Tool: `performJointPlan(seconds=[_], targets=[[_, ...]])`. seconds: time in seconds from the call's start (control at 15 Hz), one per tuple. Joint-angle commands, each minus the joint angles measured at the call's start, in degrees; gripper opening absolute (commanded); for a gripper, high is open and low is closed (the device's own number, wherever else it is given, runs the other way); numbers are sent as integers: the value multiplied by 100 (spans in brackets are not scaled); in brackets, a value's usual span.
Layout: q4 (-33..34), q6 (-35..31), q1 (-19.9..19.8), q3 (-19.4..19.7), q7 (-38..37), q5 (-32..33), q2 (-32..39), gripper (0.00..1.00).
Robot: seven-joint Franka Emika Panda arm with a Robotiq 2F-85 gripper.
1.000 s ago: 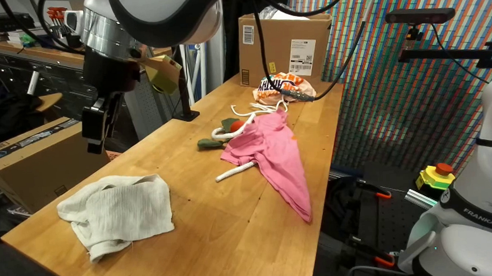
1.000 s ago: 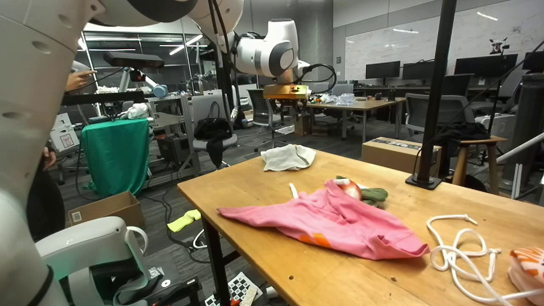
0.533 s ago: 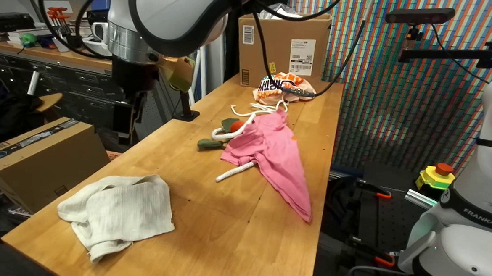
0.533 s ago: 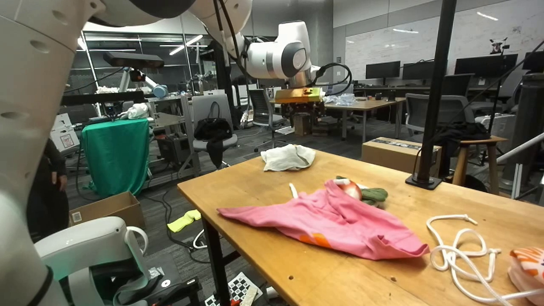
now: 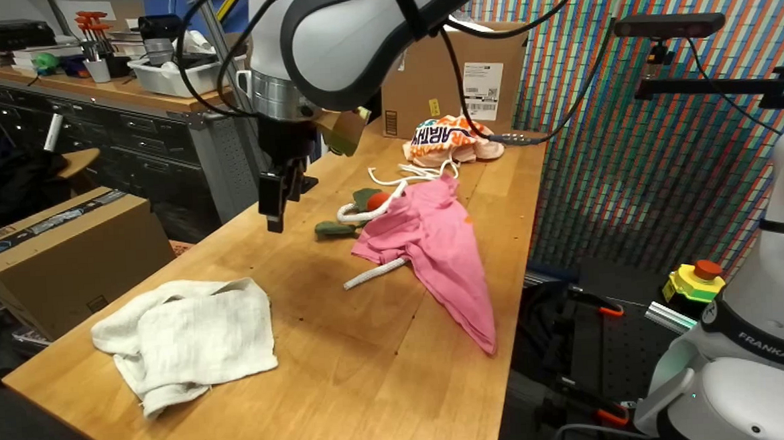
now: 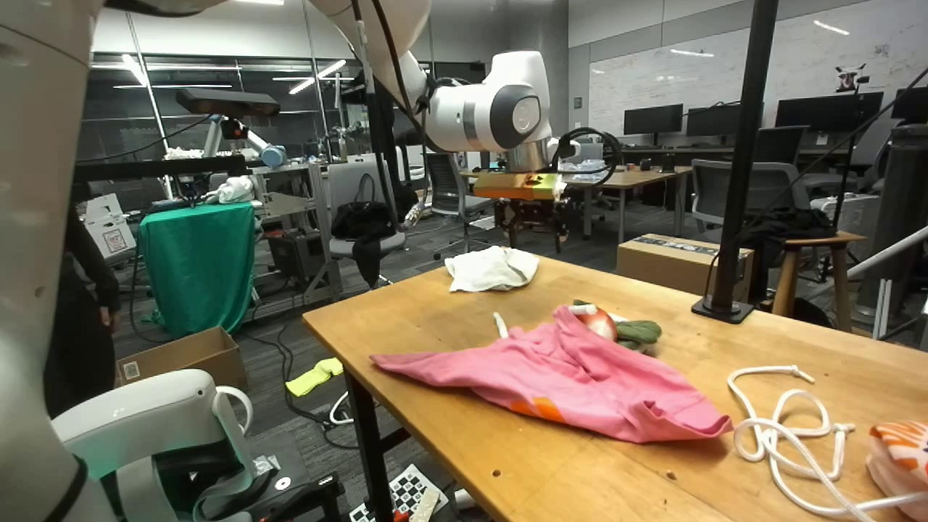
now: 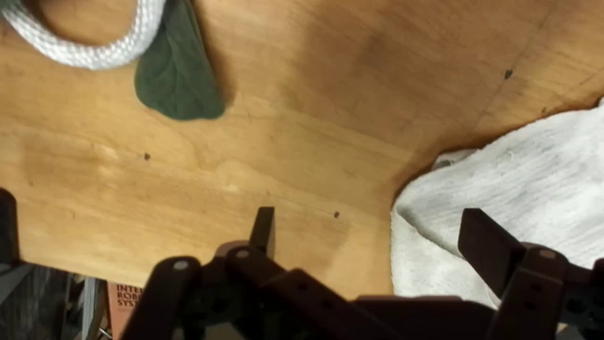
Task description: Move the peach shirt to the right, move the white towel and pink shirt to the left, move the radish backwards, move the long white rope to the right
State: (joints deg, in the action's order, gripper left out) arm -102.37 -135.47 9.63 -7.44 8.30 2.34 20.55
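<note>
Apparently the arm [image 5: 349, 44] is between pickups. The jaws hang spread, carrying nothing, above the worktop [image 5: 368, 395] close to its outer edge. The white towel [image 5: 203, 337] lies below and to one side of them, its corner showing between them in the wrist view; the peach shirt [image 5: 455, 146] is well apart on the opposite side, so I'd guess those two moves are done. Inward of the jaws sprawls the pink shirt [image 5: 433, 244], across the middle, and that makes it my pick for the step in hand: it looks yet to go left. Nearer the jaws, just beside the shirt's edge, sits the radish [image 6: 601, 326], with a braided rope [image 7: 89, 55] that seems to cross it and run under the pink shirt. A looped cord [image 6: 761, 423], thinner, lies farther off towards the peach shirt; which of them the task calls the long white rope, I can't tell. The next move, to my mind, calls for carrying on inward, coming down over a raised fold and lifting it clear rather than dragging, or the rope could come along. Compared with a second ago, the jaws have swung in from outside the edge, while shirts, towel, radish and ropes lie as they did.
</note>
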Motion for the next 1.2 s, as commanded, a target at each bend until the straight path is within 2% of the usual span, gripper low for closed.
performJointPlan(seconds=[0.0,0.53,1.13], targets=[[-1034,-227,-136,79,-308,2,-725,100],[-2771,-503,-686,401,92,39,-1887,100],[-3778,-445,-1023,762,766,-236,-2522,100]])
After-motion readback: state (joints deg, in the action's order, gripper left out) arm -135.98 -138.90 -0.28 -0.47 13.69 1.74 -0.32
